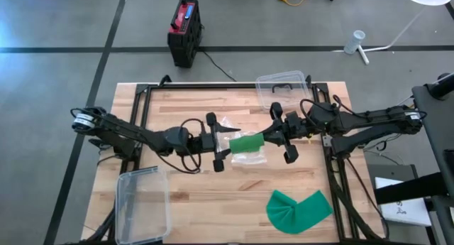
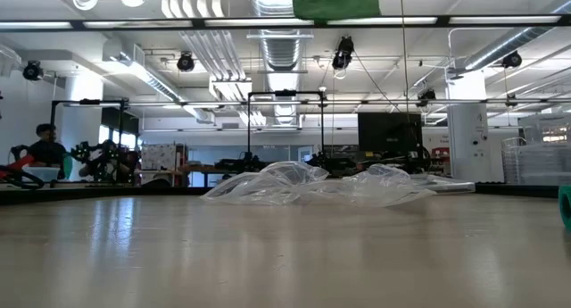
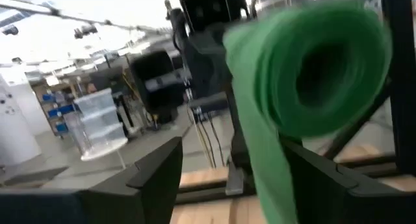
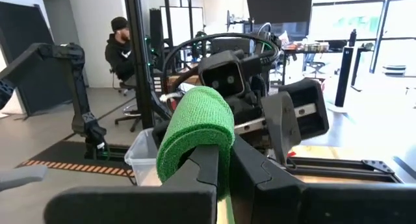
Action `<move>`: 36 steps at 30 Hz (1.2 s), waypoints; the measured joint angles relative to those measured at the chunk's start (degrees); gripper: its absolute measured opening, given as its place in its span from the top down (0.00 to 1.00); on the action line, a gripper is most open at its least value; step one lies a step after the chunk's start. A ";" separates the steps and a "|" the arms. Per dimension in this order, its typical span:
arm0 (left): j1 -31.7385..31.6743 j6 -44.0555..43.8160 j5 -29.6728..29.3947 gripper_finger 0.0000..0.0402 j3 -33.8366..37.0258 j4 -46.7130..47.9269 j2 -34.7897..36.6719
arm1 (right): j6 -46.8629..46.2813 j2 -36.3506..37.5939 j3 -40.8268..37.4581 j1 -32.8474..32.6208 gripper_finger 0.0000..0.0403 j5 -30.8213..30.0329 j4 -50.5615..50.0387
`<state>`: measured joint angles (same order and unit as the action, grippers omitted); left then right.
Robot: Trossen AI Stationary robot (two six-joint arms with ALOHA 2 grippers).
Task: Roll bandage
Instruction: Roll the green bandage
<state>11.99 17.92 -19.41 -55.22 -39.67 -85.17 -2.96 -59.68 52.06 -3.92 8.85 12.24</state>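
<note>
Crumpled plastic wrap [image 2: 312,185] lies beneath the bandage roll [image 1: 246,143].

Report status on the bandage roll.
Right gripper shut on green bandage roll, held mid-air. Left gripper open at its other end. Plastic wrapper on table below.

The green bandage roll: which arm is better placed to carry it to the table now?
Right, likely. The right gripper is shut on the green bandage roll and holds it in the air over the table. The left gripper stands open at the roll's other end and grips nothing.
</note>
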 joint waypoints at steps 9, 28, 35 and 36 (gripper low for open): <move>-0.37 4.01 -2.11 0.57 -2.03 -1.72 0.13 | 0.15 -0.06 0.06 0.00 0.99 -0.04 0.28; 2.18 5.52 -14.15 1.00 -0.67 -0.63 0.96 | 2.34 4.55 0.02 -0.07 0.99 0.07 -6.97; 2.68 5.19 -13.05 1.00 -0.35 -0.03 0.00 | 7.50 5.18 0.04 -0.07 0.99 0.13 -6.10; 2.76 5.78 -12.42 1.00 -0.35 0.29 0.00 | 8.17 5.01 0.04 -0.09 0.99 0.15 -5.95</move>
<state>14.75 23.70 -31.83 -55.57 -39.38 -85.17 5.21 -54.67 52.10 -4.01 8.99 6.28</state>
